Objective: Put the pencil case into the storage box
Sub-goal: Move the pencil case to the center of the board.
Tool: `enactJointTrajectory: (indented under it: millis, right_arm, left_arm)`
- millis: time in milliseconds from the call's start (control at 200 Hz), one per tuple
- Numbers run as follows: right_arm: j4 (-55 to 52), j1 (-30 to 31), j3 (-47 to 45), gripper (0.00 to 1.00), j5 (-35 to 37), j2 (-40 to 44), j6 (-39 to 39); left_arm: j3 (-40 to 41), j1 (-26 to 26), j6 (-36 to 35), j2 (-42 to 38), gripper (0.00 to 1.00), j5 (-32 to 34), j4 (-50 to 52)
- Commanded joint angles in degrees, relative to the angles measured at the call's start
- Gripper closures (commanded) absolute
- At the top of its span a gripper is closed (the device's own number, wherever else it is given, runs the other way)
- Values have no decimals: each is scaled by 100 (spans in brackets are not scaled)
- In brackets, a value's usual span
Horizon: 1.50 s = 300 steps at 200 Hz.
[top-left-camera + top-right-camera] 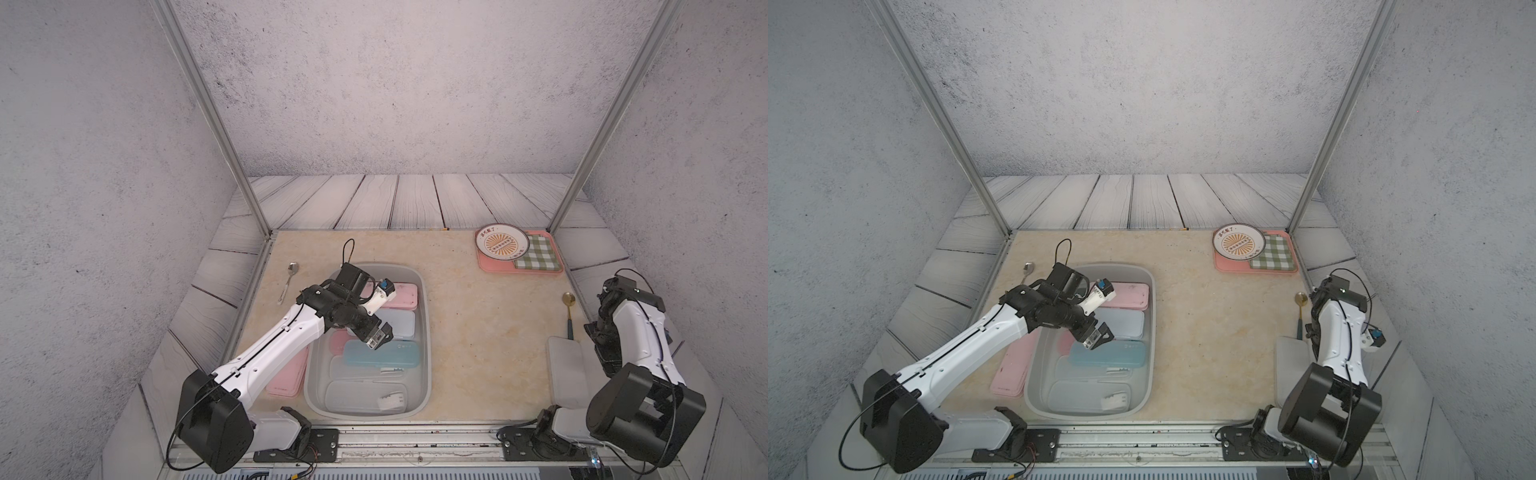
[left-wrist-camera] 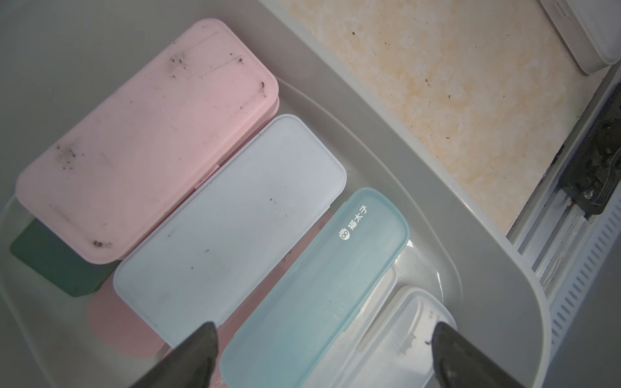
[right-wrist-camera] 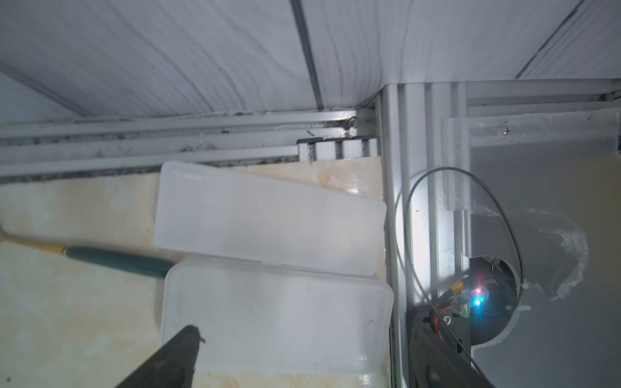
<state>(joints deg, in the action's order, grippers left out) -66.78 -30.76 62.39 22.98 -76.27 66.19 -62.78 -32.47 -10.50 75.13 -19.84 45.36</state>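
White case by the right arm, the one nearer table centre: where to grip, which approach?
Grip the white case across its short width near mid-length, straight down from above: it lies flat on the table, long and thin. The right gripper has open jaws over it but lined along its length, so probably turn the wrist first. The second white case crowds one long edge.

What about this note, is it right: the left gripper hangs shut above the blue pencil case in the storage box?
Not shut: the left gripper is open; the left wrist view shows its fingers spread wide, holding nothing. Otherwise right: it hangs above the blue pencil case in the storage box.
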Motion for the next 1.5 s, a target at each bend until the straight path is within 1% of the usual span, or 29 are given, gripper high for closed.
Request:
enactJointTrajectory:
  millis: [0, 125, 235, 380, 455, 585, 741, 851, 946, 1081, 1171, 1216, 1296, 1386, 1496]
  right_arm:
    - [472, -462, -107, 1, 325, -35, -267]
    - [746, -1238, -141, 1, 88, -557, -914]
    - [993, -1729, -131, 1, -517, -1073, -1398]
    - [1524, -1875, -276, 1, -897, -1437, -1879]
    - [1830, -1876, -361, 1, -1070, -1487, -2242]
    - [2238, -1926, -548, 1, -1385, -1477, -2504]
    - [2992, -1988, -908, 1, -2375, -1337, -2798]
    - [3420, -2035, -1151, 1, -2696, -1098, -3039]
    - [3578, -2113, -1302, 1, -2698, -925, -3228]
    - [3042, -2127, -1159, 1, -2225, -1043, -3504]
    - [3108, -2122, -1290, 1, -1991, -926, -3657]
    - [3188, -2125, -1348, 1, -1998, -875, -3708]
    - [3410, -2126, -1447, 1, -2473, -844, -3737]
    - [3685, -2126, -1584, 1, -3392, -913, -3719]
    - [3782, -2116, -1693, 1, -4287, -957, -3710]
  left_arm:
    - [34, 39, -87, -23, 0, 97, 393]
    - [38, 39, -80, -38, 0, 129, 573]
    - [123, 39, -59, -161, 0, 147, 598]
    - [257, 39, -81, -286, 0, 228, 595]
    - [306, 39, -78, -323, 0, 278, 613]
    - [380, 39, -103, -339, 0, 337, 577]
    - [370, 45, -146, -265, 0, 349, 526]
    - [355, 47, -188, -202, 0, 365, 495]
    - [355, 47, -222, -174, 0, 401, 492]
    - [361, 48, -229, -174, 0, 428, 492]
    - [370, 48, -224, -167, 0, 419, 490]
    - [372, 48, -216, -159, 0, 419, 491]
    - [359, 48, -229, -139, 0, 440, 480]
    - [357, 49, -234, -122, 0, 496, 439]
    - [358, 49, -240, -102, 0, 507, 420]
